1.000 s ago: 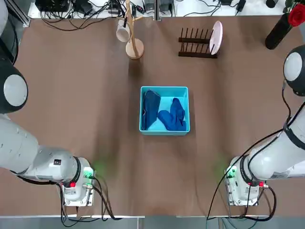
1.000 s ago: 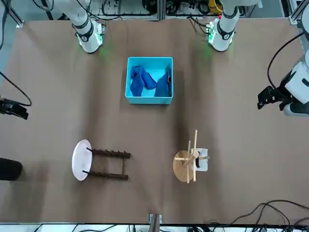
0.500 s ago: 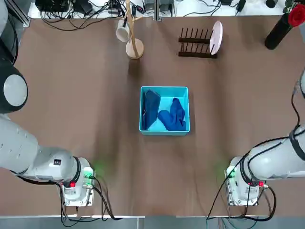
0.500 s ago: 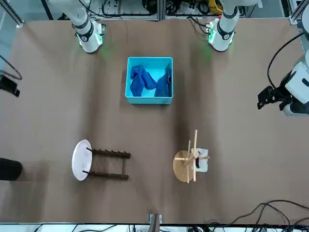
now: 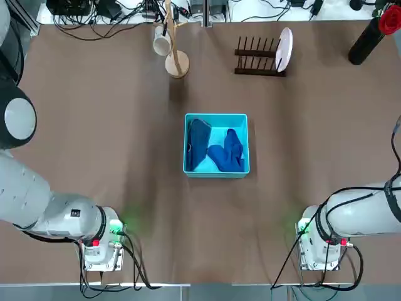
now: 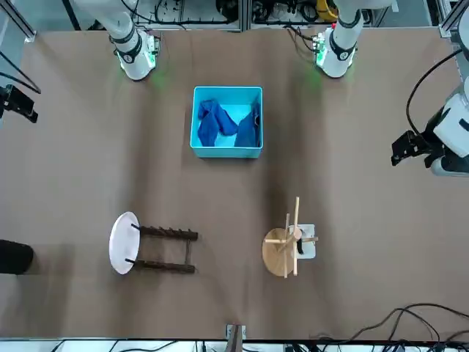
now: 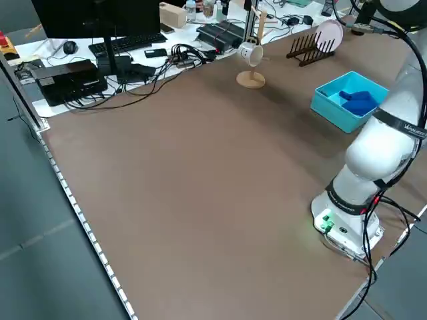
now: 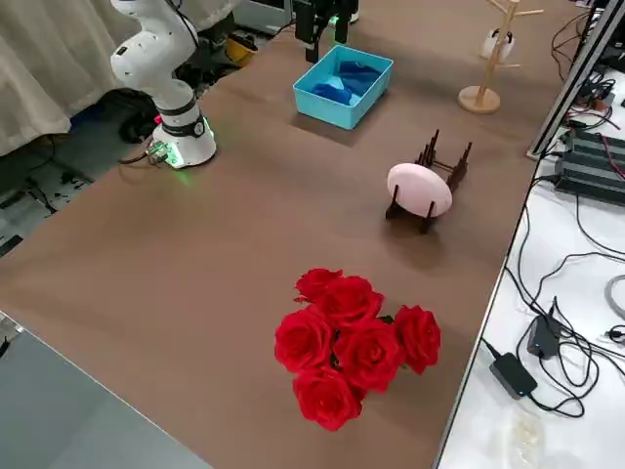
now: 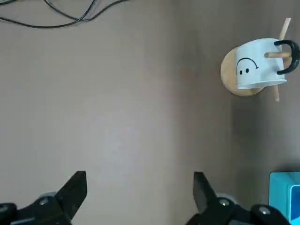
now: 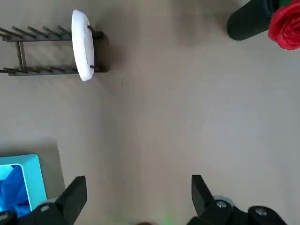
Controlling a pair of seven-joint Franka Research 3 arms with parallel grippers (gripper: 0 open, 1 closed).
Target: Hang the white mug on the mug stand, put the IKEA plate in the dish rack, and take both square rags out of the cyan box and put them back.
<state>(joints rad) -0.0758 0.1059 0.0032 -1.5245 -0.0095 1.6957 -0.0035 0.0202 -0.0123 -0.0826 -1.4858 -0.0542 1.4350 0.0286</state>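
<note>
Both hands empty, fingers spread wide: left hand (image 9: 136, 199) and right hand (image 10: 133, 199) each hang high over bare brown surface (image 5: 113, 138) near their own bases, gripping nothing. Nearest task thing, ahead of both hands and between them, is the one square bright cyan plastic box (image 5: 216, 145) with low walls; two soft dark blue square rags (image 5: 216, 150) lie crumpled inside it, one toward the left hand's side, one toward the right's. Farther out, ahead of the left hand, one light wooden mug stand (image 5: 175, 44), pole with pegs on a round base, and one small white mug (image 9: 257, 63) with a dark handle and a smiley mark already hooked on a peg. Farther out ahead of the right hand, one dark brown wooden dish rack (image 5: 258, 58) with two rows of thin pegs, one round white plate (image 10: 83, 45) standing on edge at its end slot. Past the right hand, at the surface's far corner, a bunch of red roses (image 8: 354, 342) in a dark vase, not part of the task. Judgement: mug hung, plate racked, rags in box, so the task looks finished or at the very end; no next move seems called for, just arms parked.
</note>
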